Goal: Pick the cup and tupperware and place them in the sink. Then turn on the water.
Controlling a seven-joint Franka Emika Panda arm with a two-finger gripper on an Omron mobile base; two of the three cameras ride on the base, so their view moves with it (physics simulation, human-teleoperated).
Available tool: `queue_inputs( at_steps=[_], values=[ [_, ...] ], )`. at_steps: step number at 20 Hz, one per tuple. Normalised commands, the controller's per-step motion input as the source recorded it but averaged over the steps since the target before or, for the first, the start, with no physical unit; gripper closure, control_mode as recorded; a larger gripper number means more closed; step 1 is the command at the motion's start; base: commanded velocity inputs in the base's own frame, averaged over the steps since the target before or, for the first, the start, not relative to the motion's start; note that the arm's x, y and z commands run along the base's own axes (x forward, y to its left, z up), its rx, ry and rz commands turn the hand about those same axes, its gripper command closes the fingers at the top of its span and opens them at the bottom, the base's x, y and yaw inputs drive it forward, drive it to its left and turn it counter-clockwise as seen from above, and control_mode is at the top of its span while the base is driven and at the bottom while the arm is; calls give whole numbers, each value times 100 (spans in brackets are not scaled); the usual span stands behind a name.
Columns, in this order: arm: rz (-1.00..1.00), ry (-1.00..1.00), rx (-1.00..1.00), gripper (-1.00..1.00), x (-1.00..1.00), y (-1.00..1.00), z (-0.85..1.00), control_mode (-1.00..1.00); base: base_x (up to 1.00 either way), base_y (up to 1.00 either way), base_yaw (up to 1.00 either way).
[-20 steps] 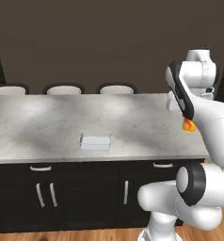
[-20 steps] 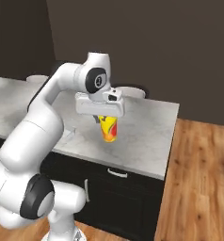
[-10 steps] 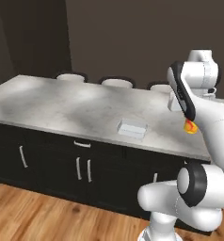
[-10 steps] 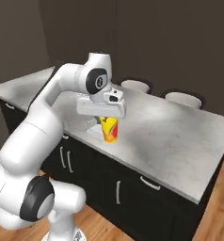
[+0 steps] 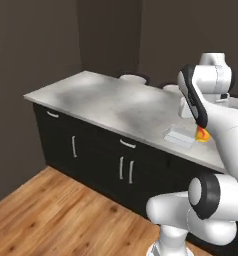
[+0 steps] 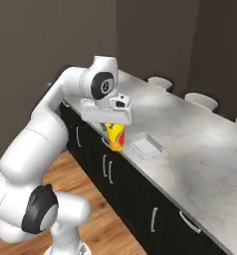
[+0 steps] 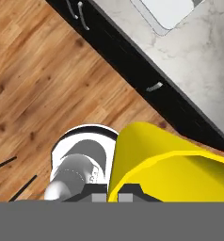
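— Right base view first: what are we carrying?

— We have the cup (image 6: 115, 136) hanging under the gripper (image 6: 112, 124), jaws nearly closed on its rim. In the hand view the yellow cup (image 7: 165, 164) sits right at the fingertips, its wall pinched between them.

— What has changed over the last second?

— The whole scene has swung in both base views, so our base has driven or turned; the arm's pose and the cup in the jaws look unchanged. A second ago we faced the counter (image 5: 111, 102) square on; now we see its end, the dark cabinets and the wood floor (image 5: 56, 215).

— And what does that mean for the task?

— We judge we are travelling toward the sink with the cup. No sink is visible yet.

— Where is the tupperware?

— The tupperware (image 6: 146, 146) rests on the counter just beside and beyond the jaws, apart from the cup. It still has to be fetched, and the water comes last.
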Motion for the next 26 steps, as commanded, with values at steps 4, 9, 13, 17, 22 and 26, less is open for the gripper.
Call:
queue_inputs(
  at_steps=[4, 9, 13, 17, 22, 26],
  values=[
    [0, 0, 0, 100, 0, 0, 0, 100, -18, 0, 55],
    [0, 0, 0, 100, 0, 0, 0, 100, -12, 0, 60],
    [0, 0, 0, 100, 0, 0, 0, 100, -11, 0, 61],
    [0, 0, 0, 100, 0, 0, 0, 100, -10, 0, 60],
    [0, 0, 0, 100, 0, 0, 0, 100, -7, 0, 61],
    [0, 0, 0, 100, 0, 0, 0, 100, -7, 0, 61]
  ],
)
